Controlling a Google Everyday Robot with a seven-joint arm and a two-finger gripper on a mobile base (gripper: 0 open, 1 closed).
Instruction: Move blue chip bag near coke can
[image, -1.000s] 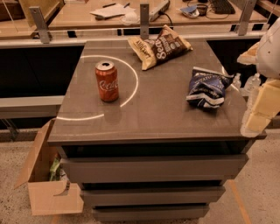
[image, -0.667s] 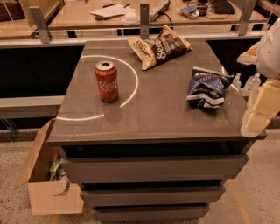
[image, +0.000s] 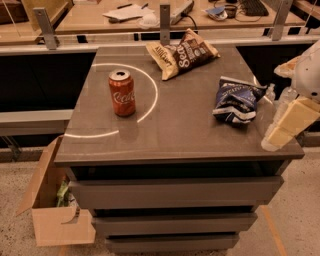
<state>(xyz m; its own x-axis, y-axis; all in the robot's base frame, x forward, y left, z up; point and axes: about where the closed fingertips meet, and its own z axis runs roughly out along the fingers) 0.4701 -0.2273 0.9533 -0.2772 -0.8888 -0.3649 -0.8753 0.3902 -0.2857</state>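
The blue chip bag (image: 234, 99) lies crumpled on the right part of the grey table top (image: 175, 130). The coke can (image: 122, 93) stands upright on the left part, inside a white arc marked on the top, well apart from the bag. My gripper (image: 273, 96) is at the table's right edge, just right of the blue bag, with the cream arm link (image: 292, 121) behind it. It holds nothing that I can see.
A brown and tan chip bag (image: 183, 53) lies at the back of the table. An open cardboard box (image: 55, 205) stands on the floor at the front left. Drawers are below the top. A railing and desks with clutter are behind.
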